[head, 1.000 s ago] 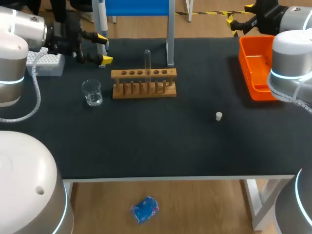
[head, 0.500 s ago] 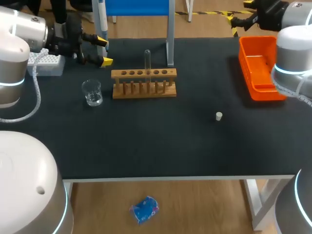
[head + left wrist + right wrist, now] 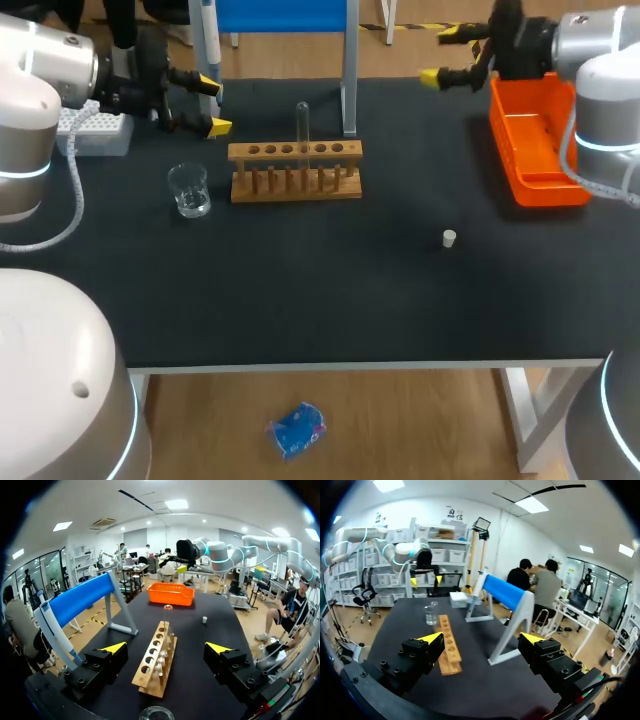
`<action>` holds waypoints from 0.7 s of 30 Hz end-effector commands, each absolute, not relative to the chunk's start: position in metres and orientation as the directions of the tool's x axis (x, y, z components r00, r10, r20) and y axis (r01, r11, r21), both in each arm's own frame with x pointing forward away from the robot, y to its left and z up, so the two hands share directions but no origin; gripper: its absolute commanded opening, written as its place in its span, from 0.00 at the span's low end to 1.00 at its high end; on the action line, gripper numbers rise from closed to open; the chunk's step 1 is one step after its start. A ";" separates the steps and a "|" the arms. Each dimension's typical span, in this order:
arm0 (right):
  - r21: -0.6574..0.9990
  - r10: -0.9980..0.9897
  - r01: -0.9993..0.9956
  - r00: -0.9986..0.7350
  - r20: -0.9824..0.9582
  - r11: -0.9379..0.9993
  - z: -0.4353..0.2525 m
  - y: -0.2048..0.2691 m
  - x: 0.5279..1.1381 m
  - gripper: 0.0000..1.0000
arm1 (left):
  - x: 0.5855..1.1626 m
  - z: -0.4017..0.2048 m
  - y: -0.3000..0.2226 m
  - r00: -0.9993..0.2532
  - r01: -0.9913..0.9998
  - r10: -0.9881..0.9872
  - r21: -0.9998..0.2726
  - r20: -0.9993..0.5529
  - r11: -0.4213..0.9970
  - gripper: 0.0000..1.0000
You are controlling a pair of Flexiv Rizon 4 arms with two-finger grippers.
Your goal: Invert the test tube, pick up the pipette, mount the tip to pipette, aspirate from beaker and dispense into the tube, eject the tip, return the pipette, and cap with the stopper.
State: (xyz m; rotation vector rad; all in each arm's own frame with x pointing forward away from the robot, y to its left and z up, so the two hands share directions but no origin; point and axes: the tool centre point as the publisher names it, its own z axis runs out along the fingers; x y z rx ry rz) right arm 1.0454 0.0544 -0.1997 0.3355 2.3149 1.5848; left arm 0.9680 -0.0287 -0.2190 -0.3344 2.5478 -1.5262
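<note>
You can see the test tube (image 3: pixel 302 125) standing straight up in one of the middle holes of the wooden rack (image 3: pixel 295 170), and its top sticks out high above the rack. The beaker (image 3: pixel 189 190) is just beside the rack's left end, a little nearer to you, and it sits on the black table (image 3: pixel 300 290) without touching the rack. The small white stopper (image 3: pixel 450 238) lies alone on the table, well away from the rack's right end and nearer to you. The pipette (image 3: pixel 205 30) hangs on the blue stand (image 3: pixel 349 70) behind the rack, toward its left end. The white tip box (image 3: pixel 95 130) is far out past the rack's left end, at the table's edge. The orange tray (image 3: pixel 535 140) is far out past the rack's right end. Your left gripper (image 3: pixel 213 105) hangs in the air just behind the rack's left end, between the rack and the tip box. Its two yellow-tipped fingers are spread wide apart and nothing is in them. Your right gripper (image 3: pixel 442 55) hangs behind the rack's right end, well apart from it and close to the orange tray. Its fingers are also spread wide and hold nothing.
</note>
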 end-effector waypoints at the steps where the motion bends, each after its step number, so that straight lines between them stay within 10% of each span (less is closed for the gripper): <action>1: 0.945 0.332 -0.001 -0.936 -0.115 0.327 -0.214 0.069 1.027 1.00 | 0.967 -0.218 -0.028 -0.963 -0.114 -0.268 -0.881 -0.015 0.460 1.00; 21: 0.972 0.243 0.028 -0.969 -0.030 0.232 -0.230 0.109 0.995 1.00 | 0.967 -0.218 -0.028 -0.963 -0.114 -0.268 -0.881 -0.015 0.460 1.00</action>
